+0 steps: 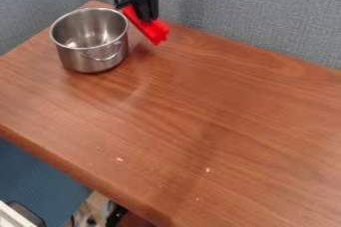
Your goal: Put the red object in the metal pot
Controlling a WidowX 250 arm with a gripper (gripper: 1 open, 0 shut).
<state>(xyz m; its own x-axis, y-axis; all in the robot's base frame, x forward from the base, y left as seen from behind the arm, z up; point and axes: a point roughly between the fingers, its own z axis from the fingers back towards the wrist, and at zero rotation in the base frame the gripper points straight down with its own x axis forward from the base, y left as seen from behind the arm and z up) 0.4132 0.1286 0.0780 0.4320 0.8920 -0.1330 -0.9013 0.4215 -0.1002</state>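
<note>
gripper (142, 4): clamped on red object (148, 25), tilted, just right of metal pot (90, 41) (pot interior bare). wooden table (200, 112); grey wall (253, 7) behind.

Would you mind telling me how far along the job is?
Done: the end effector is shut on the red object, lifted off the table. In hand: carrying it beside the metal pot. Left: getting it over the pot, which looks empty, and releasing.

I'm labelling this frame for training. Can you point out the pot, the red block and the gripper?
pot (86, 56): camera view, on its outer front wall.
red block (151, 29): camera view, on its lower end below the fingers.
gripper (140, 4): camera view, between its fingertips, shut on the block.
</note>
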